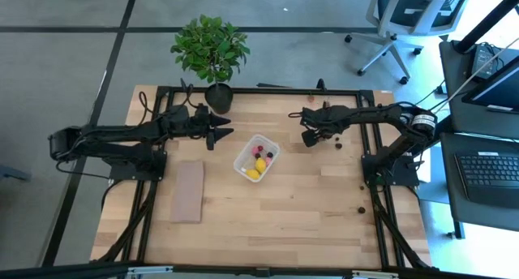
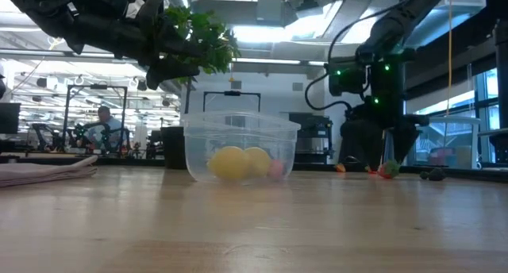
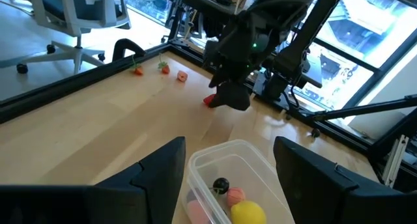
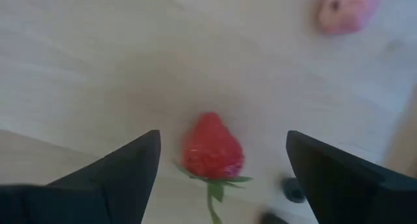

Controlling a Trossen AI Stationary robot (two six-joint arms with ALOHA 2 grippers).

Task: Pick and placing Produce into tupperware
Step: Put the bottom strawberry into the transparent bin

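Right gripper [image 4: 221,165] low, jaws wide; left gripper [image 1: 220,126] raised, parted.

No legible text, labels, brands or nos. on anything in view.

Red strawberry [image 4: 212,148] with green stalk, pink piece [image 4: 345,10], perhaps peach, clear tupperware [image 1: 270,149]

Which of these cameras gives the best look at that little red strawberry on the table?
The right wrist view: the strawberry fills the middle, between the open right gripper fingers, green stem visible. In the left wrist view it is a red speck under that arm; in the low view a small red blob. From above the gripper hides it.
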